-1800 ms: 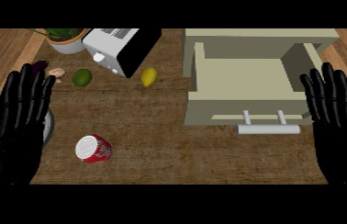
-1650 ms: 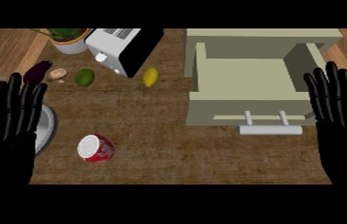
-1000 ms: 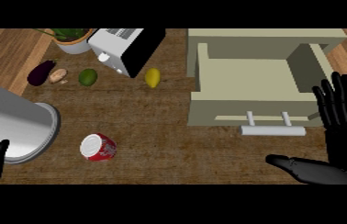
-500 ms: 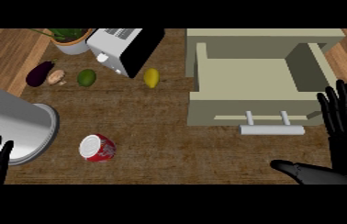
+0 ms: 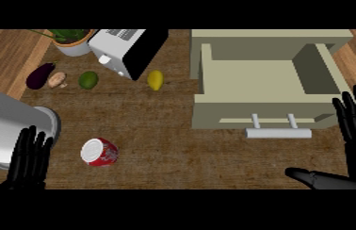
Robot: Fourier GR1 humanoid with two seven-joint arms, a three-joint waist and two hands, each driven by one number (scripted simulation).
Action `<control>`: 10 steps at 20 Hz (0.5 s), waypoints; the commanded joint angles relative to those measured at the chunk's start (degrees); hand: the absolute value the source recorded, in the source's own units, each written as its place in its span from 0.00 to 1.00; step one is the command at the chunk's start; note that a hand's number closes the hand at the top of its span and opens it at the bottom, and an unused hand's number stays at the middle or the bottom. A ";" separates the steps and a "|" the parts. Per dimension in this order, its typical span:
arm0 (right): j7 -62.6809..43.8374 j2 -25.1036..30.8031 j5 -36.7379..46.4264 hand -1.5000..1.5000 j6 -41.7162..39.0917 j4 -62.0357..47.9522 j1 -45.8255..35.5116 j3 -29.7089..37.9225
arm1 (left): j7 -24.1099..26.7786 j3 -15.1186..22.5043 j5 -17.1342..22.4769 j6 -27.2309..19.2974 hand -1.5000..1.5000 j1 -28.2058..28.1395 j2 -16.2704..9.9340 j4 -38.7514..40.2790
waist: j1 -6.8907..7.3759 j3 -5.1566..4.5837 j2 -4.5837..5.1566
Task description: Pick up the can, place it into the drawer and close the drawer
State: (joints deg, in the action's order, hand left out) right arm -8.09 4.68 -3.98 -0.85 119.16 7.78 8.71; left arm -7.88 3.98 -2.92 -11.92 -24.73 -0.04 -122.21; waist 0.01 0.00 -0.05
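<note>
Standing upright toward the counter's lower left, the red can [image 5: 99,152] has bare mat around it — my left hand [image 5: 28,159] beside it, right hand [image 5: 345,125] near the open drawer [image 5: 264,78], fingers straight.

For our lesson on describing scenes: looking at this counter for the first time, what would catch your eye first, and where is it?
The big open drawer at the upper right stands out, its pale inside bare and its handle facing the robot. Next comes the red can standing upright at the lower left, close to the left hand. The right hand shows at the lower right edge, fingers straight.
</note>
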 commanded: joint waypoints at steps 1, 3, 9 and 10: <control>-1.69 -0.45 0.93 0.00 0.49 3.30 1.06 -0.55 | 7.05 3.13 0.15 -2.30 0.00 -3.78 0.04 6.36 | 0.11 -0.02 -0.04; -1.55 2.77 -2.99 0.00 -1.80 -0.68 -2.12 4.11 | 7.14 4.74 -2.32 -5.89 0.00 0.50 0.04 10.11 | 0.05 0.00 0.02; -1.34 -0.02 -1.48 0.00 -1.75 4.21 3.65 2.61 | 13.92 -0.51 1.87 -3.22 0.00 2.36 0.04 20.11 | -0.10 -0.01 0.00; -5.25 -1.55 3.02 0.00 1.59 6.62 0.60 -1.64 | 13.28 4.88 -0.40 -7.99 0.00 0.93 0.04 18.66 | 0.06 -0.02 0.00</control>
State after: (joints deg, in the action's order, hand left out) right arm -10.23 4.54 -4.20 -1.43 122.89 9.16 9.67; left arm 3.52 6.32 -2.59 -16.30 -24.00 -0.01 -106.75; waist -0.01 0.00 -0.04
